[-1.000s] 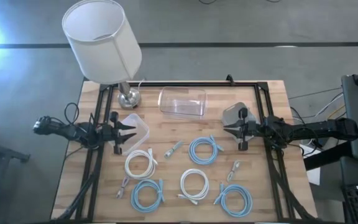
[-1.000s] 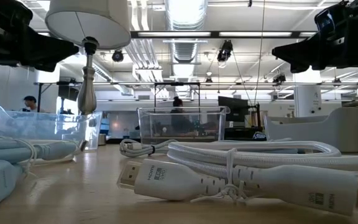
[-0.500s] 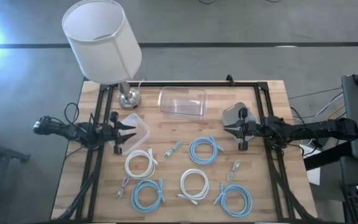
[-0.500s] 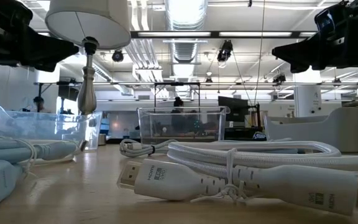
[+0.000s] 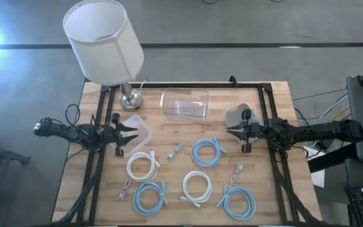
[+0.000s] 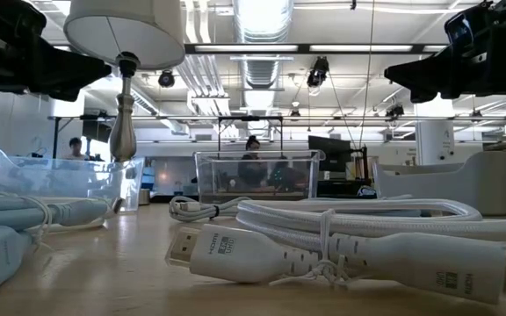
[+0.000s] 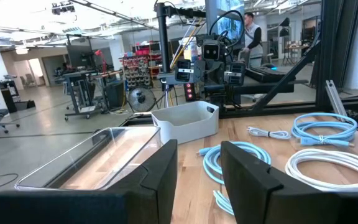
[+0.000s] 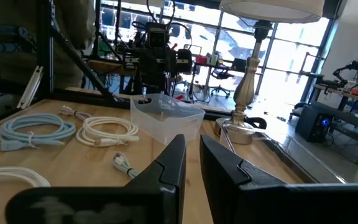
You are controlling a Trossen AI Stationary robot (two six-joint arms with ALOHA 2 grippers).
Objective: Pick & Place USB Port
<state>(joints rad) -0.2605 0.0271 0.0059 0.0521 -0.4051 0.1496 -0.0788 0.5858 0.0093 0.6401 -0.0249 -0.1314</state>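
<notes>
Nothing on the table [image 5: 276, 189] has shifted since the earlier frames — both arms hang where they were, and only a person far off in the room behind, seen in the low view, has changed place. Largest on the wooden top is the lamp [image 5: 103, 39], standing at the far left corner. Beside it at the far edge lies a clear rectangular bin [image 5: 185, 103]; a clear tray [image 5: 138, 130] sits at the left, a grey bin [image 5: 236, 115] at the right. The left tool [image 5: 133, 132] hovers over the clear tray, its fingers [image 7: 160, 174] parted by a narrow gap and holding nothing. The right tool [image 5: 230, 130] hovers over the grey bin, its fingers [image 8: 173, 167] close together with a slim gap, also empty. Nearer the front lie coiled cables: a blue coil [image 5: 207, 152] in the middle, a white coil [image 5: 143, 166] left of it, and three more coils along the front edge. Smallest is the USB connector [image 5: 176, 151] — a short grey piece lying loose on the wood between the white coil and the blue coil, well apart from both tools.
</notes>
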